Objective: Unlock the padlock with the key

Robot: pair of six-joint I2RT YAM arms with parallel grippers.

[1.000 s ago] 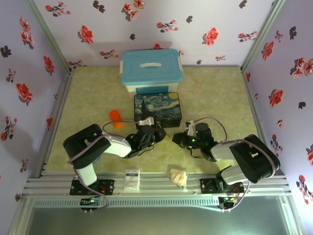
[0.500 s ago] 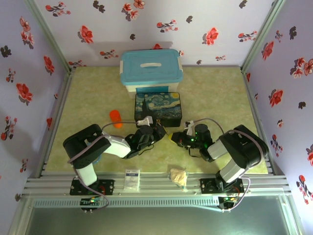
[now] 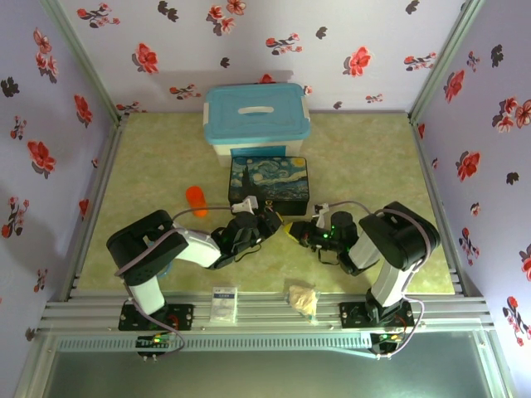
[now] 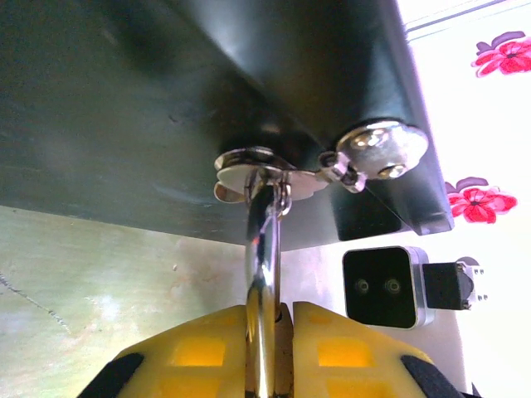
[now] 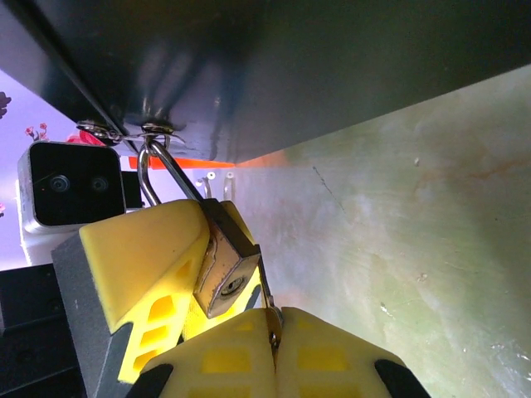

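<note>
The padlock (image 5: pixel 222 272), a small brass body on a silver shackle (image 5: pixel 163 172), hangs from the hasp (image 4: pixel 253 162) of the dark painted box (image 3: pixel 268 184). My left gripper (image 4: pixel 274 322) is shut on the padlock (image 4: pixel 264 344), its yellow fingers (image 5: pixel 137 249) clamping the body. My right gripper (image 5: pixel 274 325) is shut on the thin dark key (image 5: pixel 266 292). The key's blade lies along the right edge of the padlock, beside the keyhole (image 5: pixel 231 286), which faces the right wrist camera. In the top view both grippers, left (image 3: pixel 276 222) and right (image 3: pixel 295 231), meet at the box's front edge.
A blue-lidded plastic tub (image 3: pixel 255 116) stands behind the box. An orange cylinder (image 3: pixel 196 200) lies to the left. A beige wad (image 3: pixel 302 297) and a small white card (image 3: pixel 223 303) sit near the front rail. The right wrist camera (image 4: pixel 386 286) hovers close by.
The right arm's elbow has swung in towards the centre and its gripper has turned a little beside the padlock. The left gripper holds still.
</note>
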